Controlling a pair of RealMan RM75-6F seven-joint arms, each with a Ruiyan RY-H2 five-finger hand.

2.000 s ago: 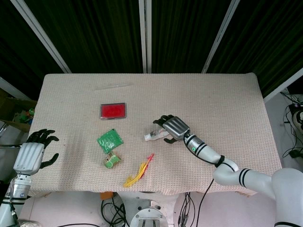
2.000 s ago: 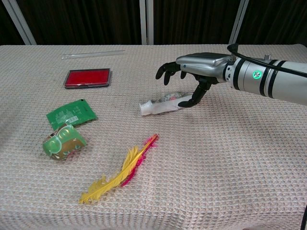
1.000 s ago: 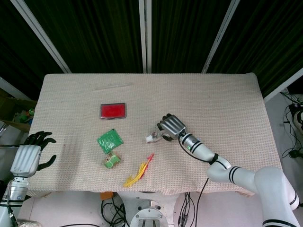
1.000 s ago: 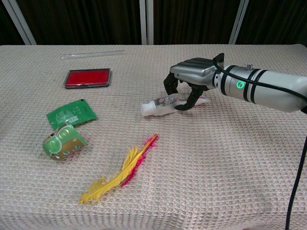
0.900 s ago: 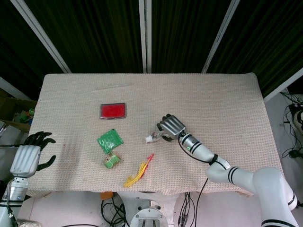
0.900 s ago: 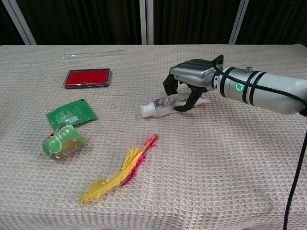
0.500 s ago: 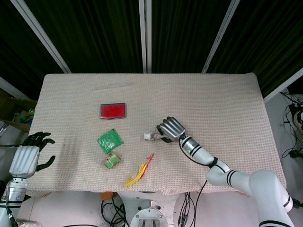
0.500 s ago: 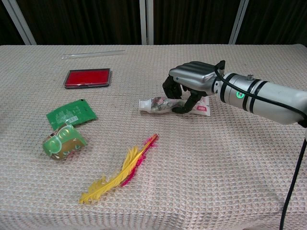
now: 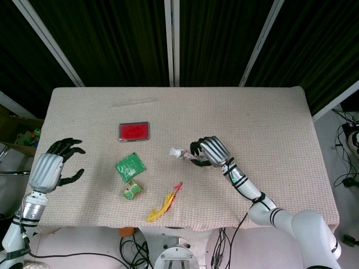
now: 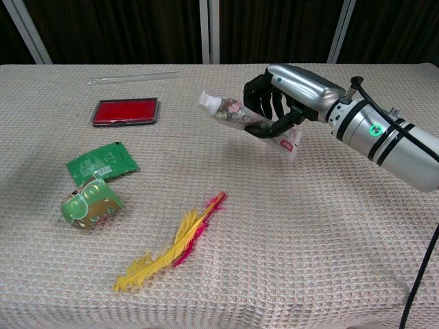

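no legible text, print on tube too blurred

Right hand now grips the tube and carries it clear of the table, cap end tilted up-left. Left hand sits further in over the table edge, fingers spread.

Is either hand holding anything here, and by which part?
The right hand grips a small tube around its middle, lifted off the table; the left hand holds nothing.

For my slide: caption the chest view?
Right hand holds a white-capped patterned tube above the beige woven tablecloth.
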